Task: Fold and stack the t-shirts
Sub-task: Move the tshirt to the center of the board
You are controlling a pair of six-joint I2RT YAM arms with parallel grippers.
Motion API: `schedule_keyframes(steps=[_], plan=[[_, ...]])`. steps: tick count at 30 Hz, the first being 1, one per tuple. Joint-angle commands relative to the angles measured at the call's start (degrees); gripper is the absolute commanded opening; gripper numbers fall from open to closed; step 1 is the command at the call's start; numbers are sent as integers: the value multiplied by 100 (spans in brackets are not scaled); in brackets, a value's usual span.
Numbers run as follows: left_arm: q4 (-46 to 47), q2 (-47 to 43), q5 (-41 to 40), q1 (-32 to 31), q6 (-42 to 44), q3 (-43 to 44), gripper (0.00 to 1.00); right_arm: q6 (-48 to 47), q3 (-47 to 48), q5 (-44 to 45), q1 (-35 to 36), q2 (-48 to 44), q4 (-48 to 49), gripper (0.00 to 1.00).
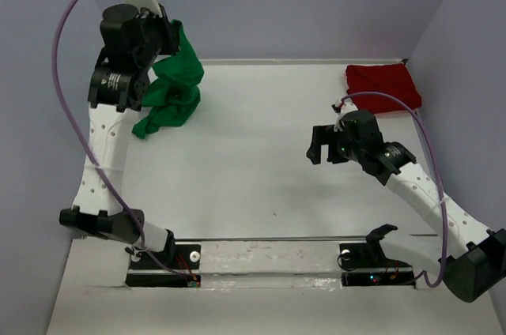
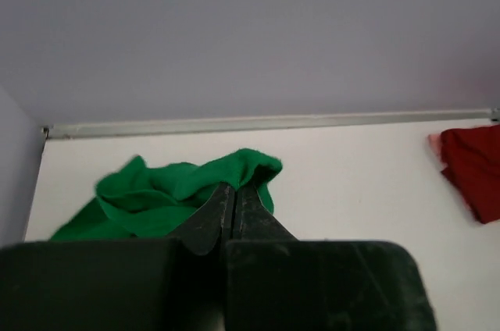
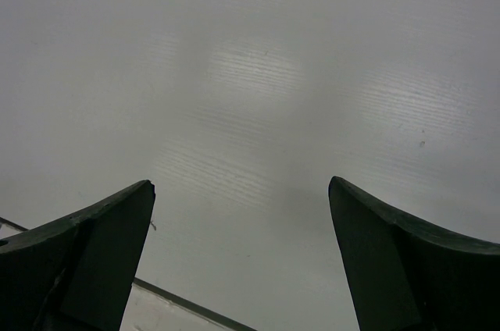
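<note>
Green cloth fills the upper left of the top view. That is your green t-shirt, bunched and crumpled rather than spread flat. The left gripper has it pinched. In the left wrist view you can see the two dark fingers pressed flat against each other, with no gap between them and their tips buried in a fold of the green fabric. From that hold the shirt hangs down in a loose clump. Its lower end trails onto the white table near the left edge, close to the back wall.

Your red t-shirt lies on the table in the upper right of the top view, against the far edge and well apart from the green one. It looks like a compact, roughly rectangular heap, and nothing is touching it. In the left wrist view it shows only as a dark red patch at the right edge of the frame.

Your right gripper sits right of centre in the top view, below the red t-shirt and apart from it. In the right wrist view its jaws are spread wide, one dark finger at each lower corner, with only bare table between them and nothing in their grasp.
</note>
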Motion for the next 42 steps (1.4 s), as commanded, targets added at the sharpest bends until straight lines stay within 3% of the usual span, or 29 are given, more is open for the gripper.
schedule_keyframes(steps=[1, 4, 9, 12, 19, 22, 24, 27, 33, 42], plan=[[510, -703, 1357, -43, 470, 32, 0, 124, -83, 424, 71, 101, 200, 98], [1029, -1625, 1491, -132, 559, -539, 0, 212, -65, 872, 176, 136, 130, 98], [697, -2075, 1735, -132, 611, -356, 0, 388, 40, 1917, 176, 250, 51, 90], [871, -2480, 1877, -132, 550, -461, 0, 389, 224, 2103, 176, 531, 60, 87], [389, -1919, 1482, -132, 304, 241, 0, 81, 1076, 1929, 176, 1339, 271, 90], [-6, -1348, 1079, -132, 216, 970, 0, -24, 1437, 1902, 229, 1612, 306, 92], [-445, -612, 675, -132, 286, 2065, 0, -51, 1561, 1946, 282, 1692, 288, 92], [-816, -336, 85, -132, 312, 2693, 0, -60, 1500, 1910, 282, 1727, 323, 92], [-596, -986, 84, -124, 427, 2299, 0, -77, 1245, 2025, 282, 1639, 350, 93], [-631, -1584, -1786, -132, 893, 2088, 0, -95, 1165, 1875, 282, 1560, 376, 93]])
